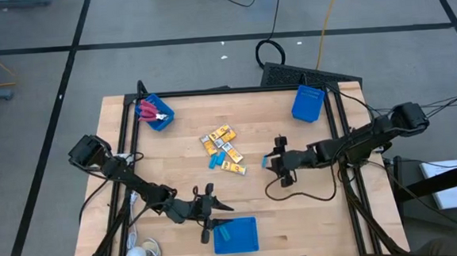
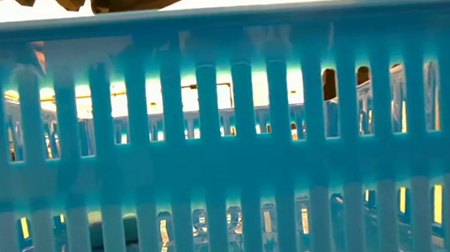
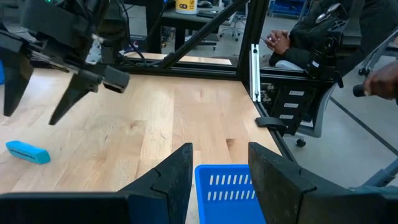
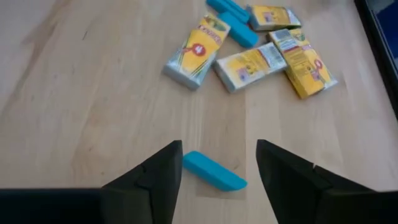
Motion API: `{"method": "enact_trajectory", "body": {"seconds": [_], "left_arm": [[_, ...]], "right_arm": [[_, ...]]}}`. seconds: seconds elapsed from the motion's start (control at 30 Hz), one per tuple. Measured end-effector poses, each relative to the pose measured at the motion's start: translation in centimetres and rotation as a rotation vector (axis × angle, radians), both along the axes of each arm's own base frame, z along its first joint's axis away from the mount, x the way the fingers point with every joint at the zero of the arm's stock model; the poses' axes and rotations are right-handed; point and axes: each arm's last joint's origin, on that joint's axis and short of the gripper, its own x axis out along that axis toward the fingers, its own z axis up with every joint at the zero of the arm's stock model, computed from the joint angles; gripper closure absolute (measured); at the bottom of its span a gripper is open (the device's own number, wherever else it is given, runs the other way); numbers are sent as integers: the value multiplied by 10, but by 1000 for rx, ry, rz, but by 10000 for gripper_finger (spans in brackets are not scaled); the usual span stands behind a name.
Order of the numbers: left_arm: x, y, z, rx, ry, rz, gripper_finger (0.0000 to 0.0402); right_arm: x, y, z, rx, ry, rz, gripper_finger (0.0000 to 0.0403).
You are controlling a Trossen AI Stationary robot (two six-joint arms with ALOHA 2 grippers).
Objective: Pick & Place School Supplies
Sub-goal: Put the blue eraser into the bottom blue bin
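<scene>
So the piece I'm after is the light-blue eraser (image 4: 214, 172) lying flat on the surface, just off the pile of crayon packs (image 4: 249, 46) on the side toward my right gripper (image 4: 217, 168). In the right wrist view it sits right in the gap between the jaws, which are spread open and empty. Its long axis runs slanted across that gap rather than square to it, so I'd guess a small wrist twist before coming down. The right arm is clearly the nearer one.

The left gripper (image 1: 206, 211) is over by the blue bin (image 1: 236, 234) at the near edge of the surface, well apart from the pile, jaws open too, nothing in them. That bin already holds one blue piece (image 1: 223, 232).
</scene>
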Motion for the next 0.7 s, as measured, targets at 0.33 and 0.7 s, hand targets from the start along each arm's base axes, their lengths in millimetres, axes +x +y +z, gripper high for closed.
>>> {"method": "enact_trajectory", "body": {"seconds": [0.33,0.7], "left_arm": [[0,0,-1,5,8,0,243],[0,0,-1,4,9,1,243]], "right_arm": [[8,-2,-26,-54,114,16,185],[15,-11,-33,-107,113,0,177]]}}
